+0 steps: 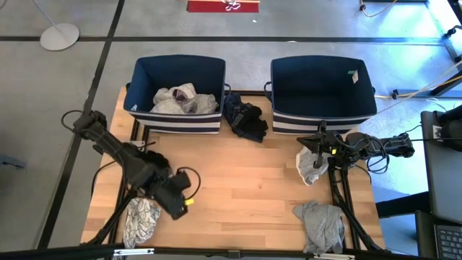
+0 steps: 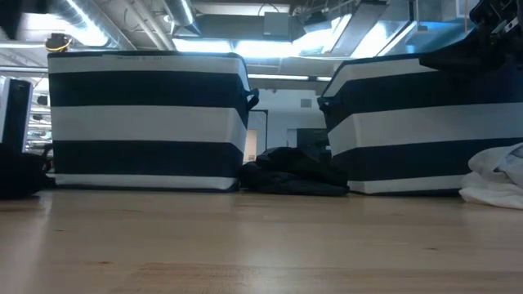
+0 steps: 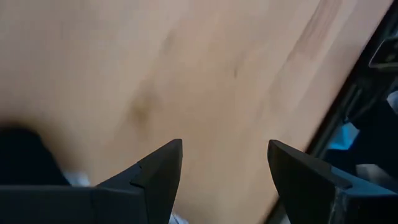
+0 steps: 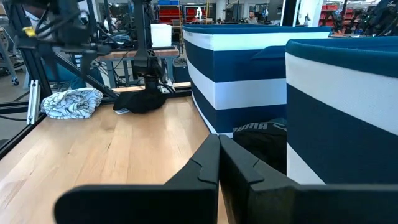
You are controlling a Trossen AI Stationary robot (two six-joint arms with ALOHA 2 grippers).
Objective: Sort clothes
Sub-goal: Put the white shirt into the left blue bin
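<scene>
A grey-white patterned garment (image 1: pixel 141 220) lies on the table's near left corner and also shows in the right wrist view (image 4: pixel 71 102). My left gripper (image 1: pixel 175 202) is open just right of it, well above bare wood (image 3: pixel 224 149). A white garment (image 1: pixel 312 166) lies on the table by the right bin (image 2: pixel 498 175). My right gripper (image 1: pixel 303 140) is shut and empty above it (image 4: pixel 219 140). A grey garment (image 1: pixel 321 224) lies at the near right. A black garment (image 1: pixel 244 119) lies between the bins (image 2: pixel 294 173). White clothes (image 1: pixel 184 100) lie in the left bin.
Two navy bins with striped sides stand at the table's far edge: the left bin (image 1: pixel 177 123) holds the white clothes, and the right bin (image 1: pixel 323 90) shows a bare floor. Open wood (image 1: pixel 245 184) lies between the arms. The table's right edge (image 1: pixel 369 195) is close to the right arm.
</scene>
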